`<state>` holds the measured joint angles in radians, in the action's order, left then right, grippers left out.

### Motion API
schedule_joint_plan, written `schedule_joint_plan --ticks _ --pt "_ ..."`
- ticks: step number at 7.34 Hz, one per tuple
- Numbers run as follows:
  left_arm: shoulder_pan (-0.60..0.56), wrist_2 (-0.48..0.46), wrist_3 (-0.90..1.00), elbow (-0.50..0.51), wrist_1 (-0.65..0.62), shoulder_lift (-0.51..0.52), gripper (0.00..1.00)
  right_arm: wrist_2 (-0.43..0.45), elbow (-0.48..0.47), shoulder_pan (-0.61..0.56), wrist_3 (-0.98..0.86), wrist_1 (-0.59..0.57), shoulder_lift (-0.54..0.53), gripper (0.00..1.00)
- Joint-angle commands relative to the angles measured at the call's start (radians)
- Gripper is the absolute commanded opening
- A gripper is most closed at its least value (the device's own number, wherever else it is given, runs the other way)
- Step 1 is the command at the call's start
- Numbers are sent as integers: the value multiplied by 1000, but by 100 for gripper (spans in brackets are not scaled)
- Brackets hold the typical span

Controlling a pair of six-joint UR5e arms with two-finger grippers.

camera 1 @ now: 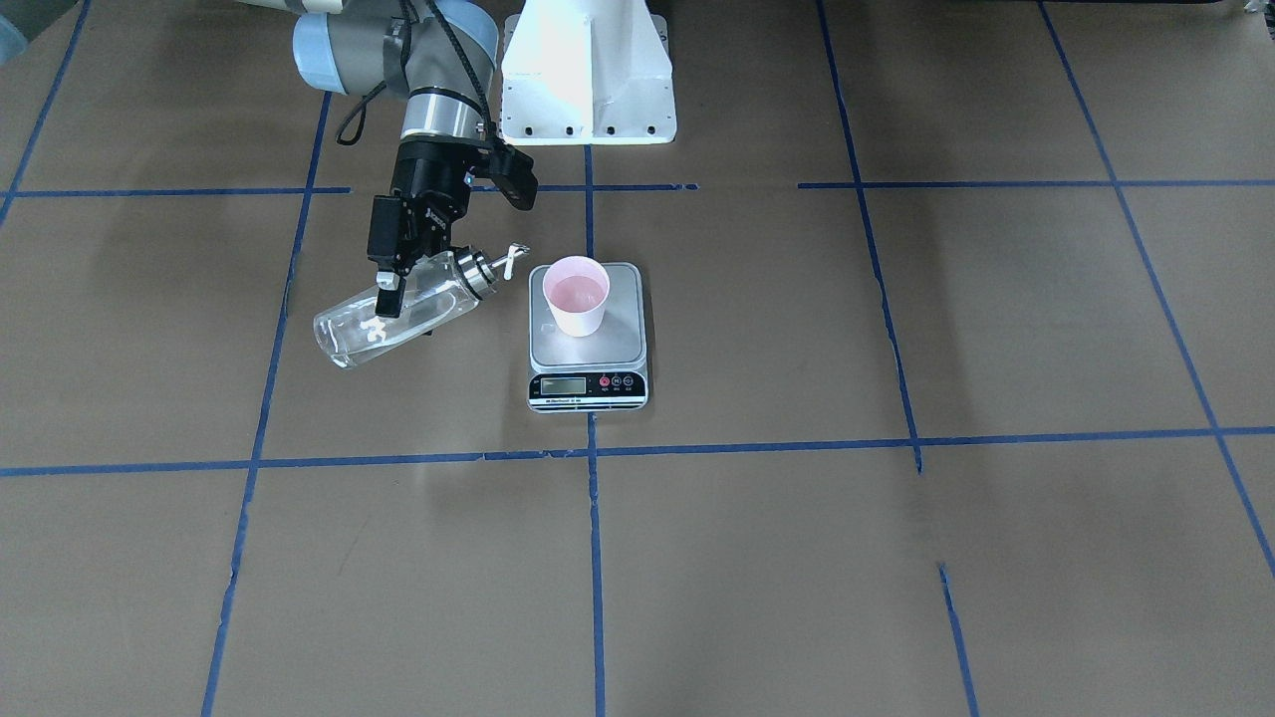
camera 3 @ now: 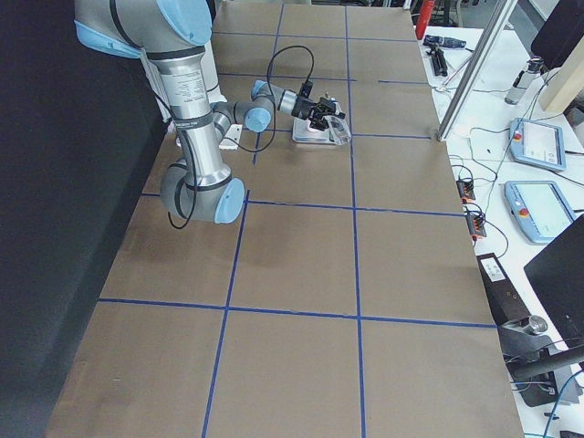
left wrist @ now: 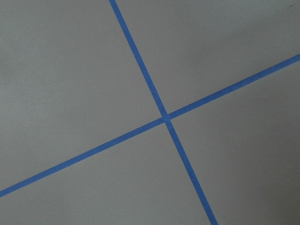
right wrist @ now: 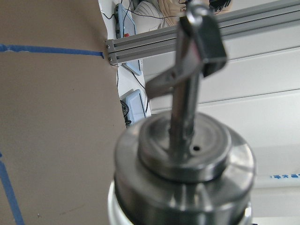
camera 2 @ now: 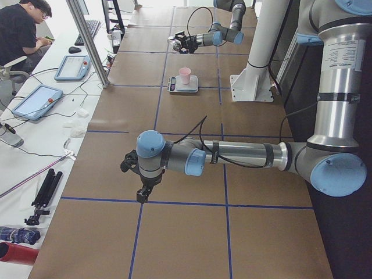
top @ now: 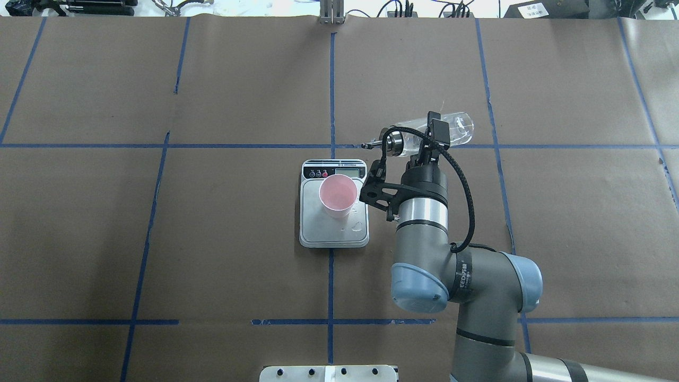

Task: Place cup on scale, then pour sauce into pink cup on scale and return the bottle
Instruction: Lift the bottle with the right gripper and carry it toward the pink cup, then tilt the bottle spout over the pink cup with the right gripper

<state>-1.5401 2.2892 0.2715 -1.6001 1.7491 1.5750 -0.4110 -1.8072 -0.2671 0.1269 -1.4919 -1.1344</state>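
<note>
The pink cup (camera 1: pixel 576 295) (top: pixel 337 196) stands upright on the silver scale (camera 1: pixel 620 345) (top: pixel 334 237). My right gripper (camera 1: pixel 398 304) (top: pixel 432 142) is shut on the clear glass bottle (camera 1: pixel 351 337) (top: pixel 459 129), which is held tilted almost flat in the air beside the scale. Its metal spout (camera 1: pixel 508 257) (top: pixel 367 145) points toward the scale and stops short of the cup's rim. The right wrist view is filled by the bottle's collar and spout (right wrist: pixel 183 159). My left gripper (camera 2: pixel 142 189) shows only in the left side view, high over the table; I cannot tell its state.
The white robot base (camera 1: pixel 588 70) stands behind the scale. My left arm (camera 2: pixel 232 154) stretches high across the table far from the scale. Blue tape lines (left wrist: pixel 164 117) cross the brown table cover. A person (camera 2: pixel 20 29) sits at a side desk with tablets.
</note>
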Motion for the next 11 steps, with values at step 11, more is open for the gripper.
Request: schedule_joint_plan --ticks 11 --pt "0 -10 0 0 -6 23 100 275 105 74 -290 -53 15 0"
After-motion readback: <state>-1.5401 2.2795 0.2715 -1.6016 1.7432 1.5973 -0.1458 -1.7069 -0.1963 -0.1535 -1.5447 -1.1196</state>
